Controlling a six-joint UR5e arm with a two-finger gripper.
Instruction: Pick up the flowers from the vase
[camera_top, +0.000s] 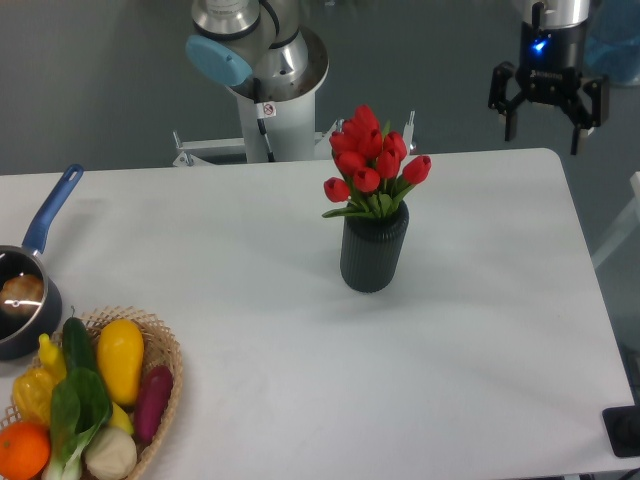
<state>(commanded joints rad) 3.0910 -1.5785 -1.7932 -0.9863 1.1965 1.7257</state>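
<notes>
Gripper (547, 118) with both fingers spread wide and nothing between them, hanging in the air above and to the right of the vase (374, 250), well apart from it, near the table's far right corner. Fixed camera view: the vase stands upright on the white table (250, 300), roughly at its middle. The flowers (373, 160) sit in the vase's mouth, red heads bunched above the rim, green leaves fanning out just over it; the stems are hidden inside. To the left of the vase, well apart, a blue-handled saucepan (25, 290) lies at the table's edge. A wicker basket (165, 355) of vegetables and fruit sits in front of the saucepan, also well to the left of the vase.

Step in hand, as judged: the approach, with no contact yet made. The next move calls for carrying the gripper leftward over the vase, lowering it around the bunch just above the rim where the stems gather, and closing gently. A straight upward lift would then be needed, since the stems may drag the vase.
</notes>
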